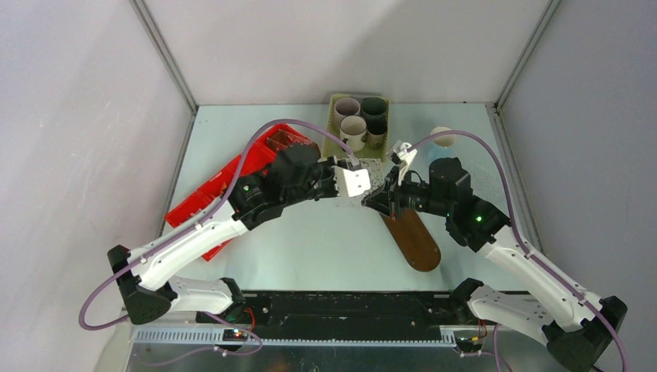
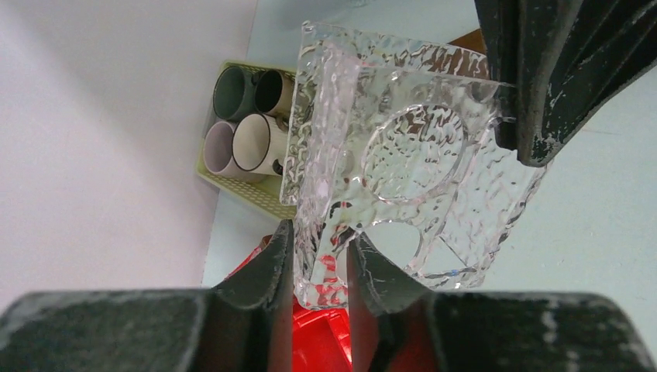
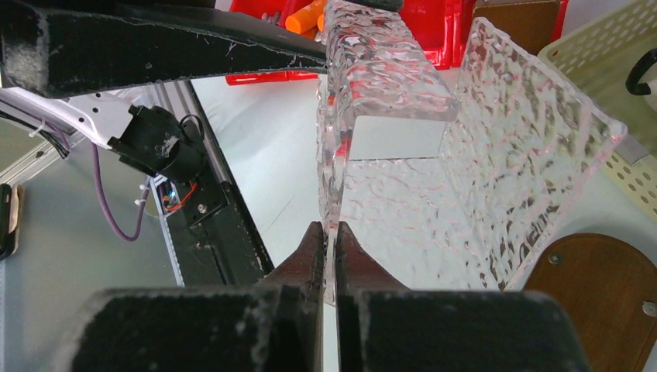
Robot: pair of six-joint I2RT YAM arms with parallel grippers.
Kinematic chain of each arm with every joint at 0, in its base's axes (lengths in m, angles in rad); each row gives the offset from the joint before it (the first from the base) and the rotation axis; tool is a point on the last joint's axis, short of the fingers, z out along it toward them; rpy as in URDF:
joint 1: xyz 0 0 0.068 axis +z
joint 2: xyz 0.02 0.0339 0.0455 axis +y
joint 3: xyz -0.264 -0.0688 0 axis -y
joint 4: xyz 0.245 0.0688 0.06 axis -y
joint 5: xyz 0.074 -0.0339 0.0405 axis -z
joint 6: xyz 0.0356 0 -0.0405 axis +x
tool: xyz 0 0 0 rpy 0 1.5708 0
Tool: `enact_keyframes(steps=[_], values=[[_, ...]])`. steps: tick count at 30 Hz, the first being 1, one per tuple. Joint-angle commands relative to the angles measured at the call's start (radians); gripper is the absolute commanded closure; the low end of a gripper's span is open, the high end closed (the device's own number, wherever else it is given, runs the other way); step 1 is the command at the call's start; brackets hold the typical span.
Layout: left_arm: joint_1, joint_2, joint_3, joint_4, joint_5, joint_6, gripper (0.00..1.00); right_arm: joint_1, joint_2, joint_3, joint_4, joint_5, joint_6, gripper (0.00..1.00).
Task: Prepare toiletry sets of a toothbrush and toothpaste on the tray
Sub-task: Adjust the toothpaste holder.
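A clear, ripple-textured plastic holder [image 1: 374,173] with round cut-outs hangs above the table between both arms. My left gripper [image 2: 319,248] is shut on its thick folded wall [image 2: 325,178]. My right gripper [image 3: 328,236] is shut on the thin edge of the opposite wall [image 3: 465,155]. The dark brown oval tray [image 1: 411,236] lies on the table below my right gripper, and its rounded end [image 3: 596,294] is bare. An orange toothpaste tube [image 3: 306,15] shows in the red bin. No toothbrush shows.
The red compartmented bin [image 1: 232,182] lies at the left, under my left arm. A pale yellow mesh basket [image 1: 335,105] at the back holds several mugs [image 2: 248,128]. A white mug [image 1: 443,136] stands at the back right. Walls close in three sides.
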Motion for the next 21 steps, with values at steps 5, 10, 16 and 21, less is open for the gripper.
enact_keyframes(steps=[5, 10, 16, 21], values=[[-0.005, -0.037, -0.015, 0.091, -0.051, -0.134, 0.98, 0.004, -0.038, 0.055, 0.060, 0.112, -0.030, 0.83], [-0.005, -0.041, -0.038, 0.162, -0.158, -0.331, 1.00, 0.012, -0.064, 0.055, 0.072, 0.271, 0.008, 0.48], [-0.007, -0.007, -0.020, 0.183, -0.330, -0.621, 1.00, 0.051, -0.078, 0.055, 0.062, 0.538, 0.078, 0.32], [-0.007, 0.063, 0.054, 0.107, -0.452, -0.848, 1.00, 0.145, -0.054, 0.055, 0.031, 0.778, 0.154, 0.28]])
